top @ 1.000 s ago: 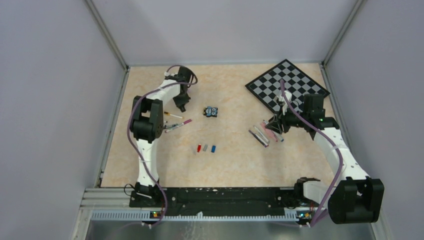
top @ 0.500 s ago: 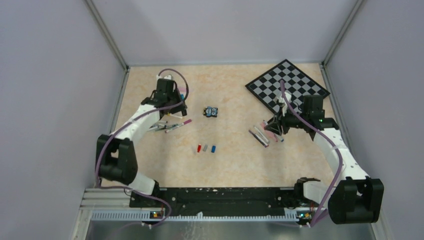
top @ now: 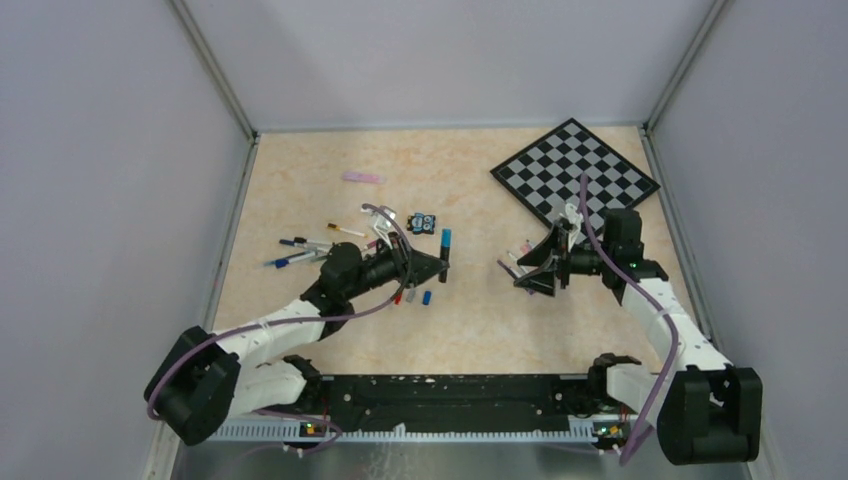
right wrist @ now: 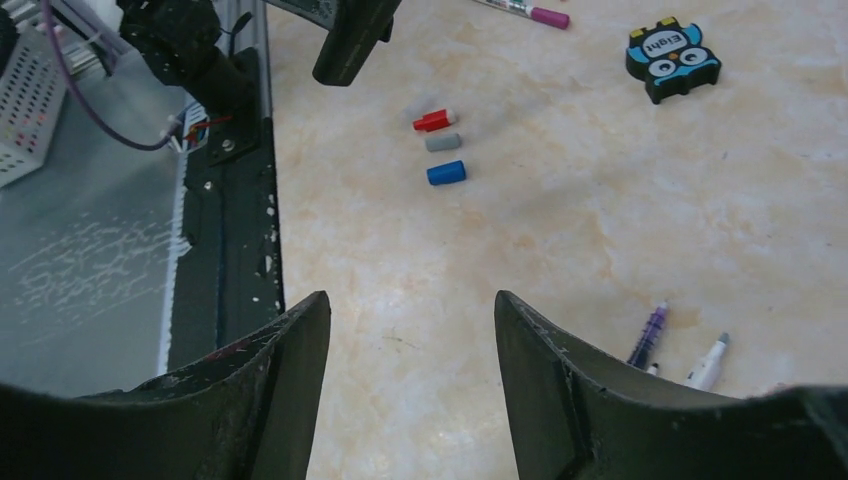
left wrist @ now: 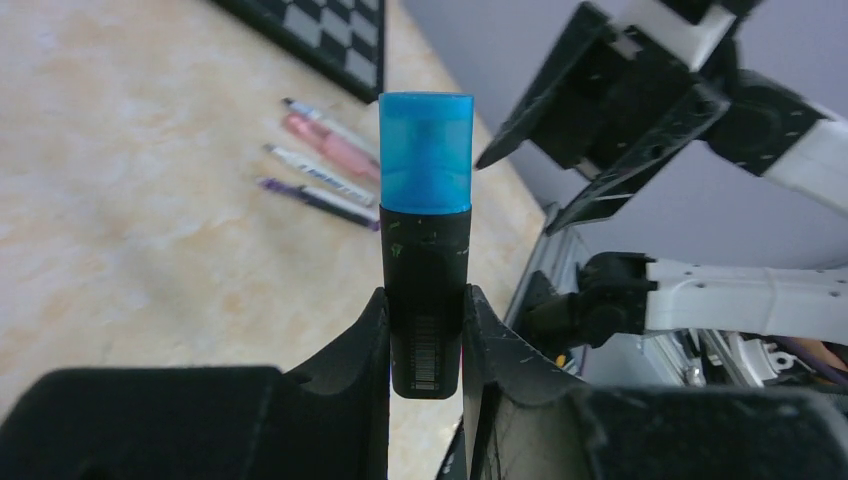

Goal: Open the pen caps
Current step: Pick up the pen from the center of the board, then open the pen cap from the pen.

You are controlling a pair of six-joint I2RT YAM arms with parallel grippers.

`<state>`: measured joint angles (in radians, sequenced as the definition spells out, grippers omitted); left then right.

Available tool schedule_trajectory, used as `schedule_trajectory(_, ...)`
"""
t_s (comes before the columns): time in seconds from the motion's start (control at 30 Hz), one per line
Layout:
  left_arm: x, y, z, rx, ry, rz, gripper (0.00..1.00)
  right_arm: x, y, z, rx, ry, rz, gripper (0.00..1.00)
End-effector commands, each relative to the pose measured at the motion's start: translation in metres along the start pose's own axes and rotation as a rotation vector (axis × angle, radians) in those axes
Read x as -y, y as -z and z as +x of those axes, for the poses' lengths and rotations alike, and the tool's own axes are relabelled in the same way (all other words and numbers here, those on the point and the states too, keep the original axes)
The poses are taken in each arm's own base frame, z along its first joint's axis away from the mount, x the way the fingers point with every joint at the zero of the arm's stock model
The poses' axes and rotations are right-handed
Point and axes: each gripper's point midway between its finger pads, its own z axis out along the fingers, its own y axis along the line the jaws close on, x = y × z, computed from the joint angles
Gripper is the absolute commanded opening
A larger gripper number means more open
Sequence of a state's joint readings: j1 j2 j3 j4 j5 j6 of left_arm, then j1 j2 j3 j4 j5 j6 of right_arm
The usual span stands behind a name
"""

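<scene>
Loose caps, three: a red cap (right wrist: 433,121), a grey cap (right wrist: 443,142) and a blue cap (right wrist: 446,173), in a short row in the upper middle of the right wrist view. A fourth, the translucent blue cap (left wrist: 426,150), sits on the one black marker (left wrist: 425,300).

Four pens lie side by side in the upper middle of the left wrist view: a dark-tipped white pen (left wrist: 325,122), a pink pen (left wrist: 330,145), a printed white pen (left wrist: 320,177) and a purple pen (left wrist: 318,203). One lone pink pen (top: 362,178) lies upper left in the top view. The left cluster of pens (top: 300,252) holds at least three (too small and bunched for a sure count).

One chessboard (top: 575,165), one owl toy block (right wrist: 673,60), and two arms: the left arm (top: 270,335) and the right arm (top: 665,310).
</scene>
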<state>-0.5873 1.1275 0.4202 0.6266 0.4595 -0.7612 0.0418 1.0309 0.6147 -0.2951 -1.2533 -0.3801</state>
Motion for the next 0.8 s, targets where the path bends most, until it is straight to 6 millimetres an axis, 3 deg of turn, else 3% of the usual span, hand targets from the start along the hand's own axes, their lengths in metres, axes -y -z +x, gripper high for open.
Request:
schedule_trajectory(0.0, 0.049, -0.01, -0.035, 0.238, -0.008, 0.116, 0.0, -0.018, -0.006, -0.023, 0.083, 0.048, -0.12, 0.6)
schedule_trajectory(0.37, 0.057, -0.061, -0.028, 0.311, 0.051, -0.016, 0.0, -0.017, -0.029, -0.019, 0.055, -0.088, -0.109, 0.6)
schedule_trajectory(0.57, 0.036, -0.086, -0.012, 0.294, 0.176, -0.261, 0.0, -0.004, -0.041, -0.015, 0.041, -0.132, -0.019, 0.59)
schedule_trajectory(0.77, 0.036, -0.096, -0.002, 0.3, 0.219, -0.327, 0.0, 0.006, -0.045, -0.014, 0.046, -0.186, 0.035, 0.58)
